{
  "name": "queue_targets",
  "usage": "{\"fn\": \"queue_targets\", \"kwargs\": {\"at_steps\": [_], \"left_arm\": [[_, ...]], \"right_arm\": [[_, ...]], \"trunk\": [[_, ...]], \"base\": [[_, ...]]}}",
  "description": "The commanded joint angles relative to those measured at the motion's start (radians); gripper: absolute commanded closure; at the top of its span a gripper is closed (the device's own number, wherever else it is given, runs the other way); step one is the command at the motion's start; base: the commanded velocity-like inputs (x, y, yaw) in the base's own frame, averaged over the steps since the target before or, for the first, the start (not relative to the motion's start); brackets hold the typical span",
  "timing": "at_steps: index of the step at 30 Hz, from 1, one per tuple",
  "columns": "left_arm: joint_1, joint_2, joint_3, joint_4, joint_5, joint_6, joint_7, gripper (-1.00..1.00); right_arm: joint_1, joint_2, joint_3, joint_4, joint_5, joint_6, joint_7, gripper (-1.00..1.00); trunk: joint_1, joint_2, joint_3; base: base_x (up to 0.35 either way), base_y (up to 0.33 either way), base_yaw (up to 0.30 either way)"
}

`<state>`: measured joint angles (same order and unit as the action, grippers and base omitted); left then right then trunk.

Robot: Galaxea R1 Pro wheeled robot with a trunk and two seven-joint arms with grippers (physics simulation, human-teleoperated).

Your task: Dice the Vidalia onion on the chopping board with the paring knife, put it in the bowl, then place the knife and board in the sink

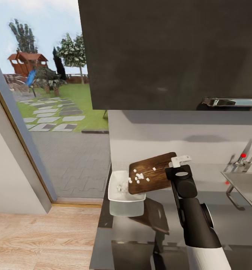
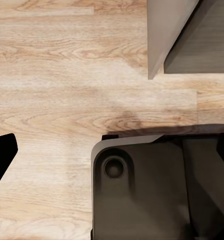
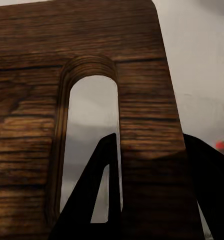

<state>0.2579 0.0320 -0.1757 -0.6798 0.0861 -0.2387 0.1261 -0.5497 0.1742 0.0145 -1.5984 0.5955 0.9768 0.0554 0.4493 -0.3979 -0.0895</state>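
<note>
The chopping board [image 1: 153, 172] is held tilted above the grey surface [image 1: 223, 221] by the right pincer [image 1: 179, 162], which is clamped on the board's handle end [image 3: 142, 125] beside the oblong slot. White diced onion pieces [image 1: 140, 176] are seen scattered on the board's lower part, and more lie in the white bowl [image 1: 116, 195] just under its lowered edge. The sink [image 1: 246, 185] is seen at the far right (faucet behind it). The left pincer's state cannot be told.
</note>
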Motion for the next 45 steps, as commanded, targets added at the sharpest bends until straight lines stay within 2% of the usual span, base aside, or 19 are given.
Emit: {"fn": "queue_targets", "kwargs": {"at_steps": [1,16,23,40,42,45], "left_arm": [[0.0,0.002,-0.008,-0.001,0.009,-0.002,0.009,-1.0],[0.0,0.002,-0.008,0.0,0.009,-0.002,0.009,-1.0],[0.0,0.002,-0.008,0.0,0.009,-0.001,0.009,-1.0],[0.0,0.002,-0.008,0.0,0.009,-0.001,0.009,-1.0],[0.0,0.002,-0.008,0.0,0.009,-0.001,0.009,-1.0],[0.0,0.002,-0.008,0.0,0.009,-0.001,0.009,-1.0]], "right_arm": [[-0.001,0.0,0.001,-0.001,0.009,0.005,0.006,1.0],[-0.001,0.0,0.006,-0.005,0.018,0.005,0.006,1.0],[-0.002,0.0,0.044,-0.006,0.02,0.005,0.006,1.0],[-0.006,0.0,0.052,-0.008,0.023,0.008,0.004,1.0],[-0.007,0.0,0.058,-0.008,0.03,0.008,0.004,1.0],[-0.008,0.0,0.065,-0.008,0.069,0.008,0.004,1.0]], "trunk": [[0.001,-0.002,-0.002],[0.001,-0.002,-0.002],[0.001,-0.002,-0.002],[0.001,-0.002,-0.002],[0.001,-0.002,-0.002],[0.001,-0.002,-0.002]], "base": [[0.0,0.0,0.0],[0.0,0.0,0.0],[0.0,0.0,0.0],[0.0,0.0,0.0],[0.0,0.0,0.0],[0.0,0.0,0.0]]}}
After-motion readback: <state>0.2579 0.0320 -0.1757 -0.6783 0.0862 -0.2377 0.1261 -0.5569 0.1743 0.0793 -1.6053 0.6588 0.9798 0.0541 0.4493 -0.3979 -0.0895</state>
